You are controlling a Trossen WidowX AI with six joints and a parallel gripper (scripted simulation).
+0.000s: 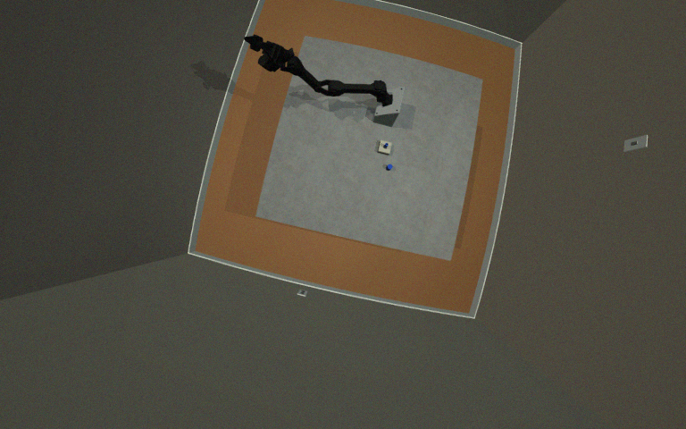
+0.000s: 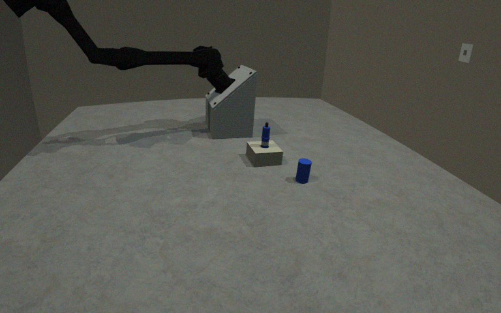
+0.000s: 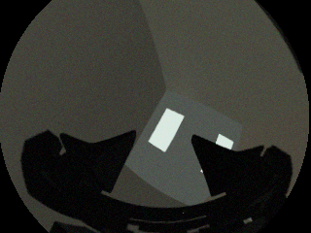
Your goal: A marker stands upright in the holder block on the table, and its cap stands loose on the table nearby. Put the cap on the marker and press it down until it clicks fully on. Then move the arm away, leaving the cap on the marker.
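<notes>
My gripper [image 3: 165, 136] stands wide open with nothing between its fingers, raised far from the work. In the exterior view the marker [image 2: 265, 135] stands upright in the holder block [image 2: 264, 154] on the table [image 2: 147, 221], uncapped. The cap [image 2: 303, 171] stands loose at about four o'clock from the block, near but apart. A grey wedge stand [image 2: 232, 107] sits at eleven o'clock from the block.
</notes>
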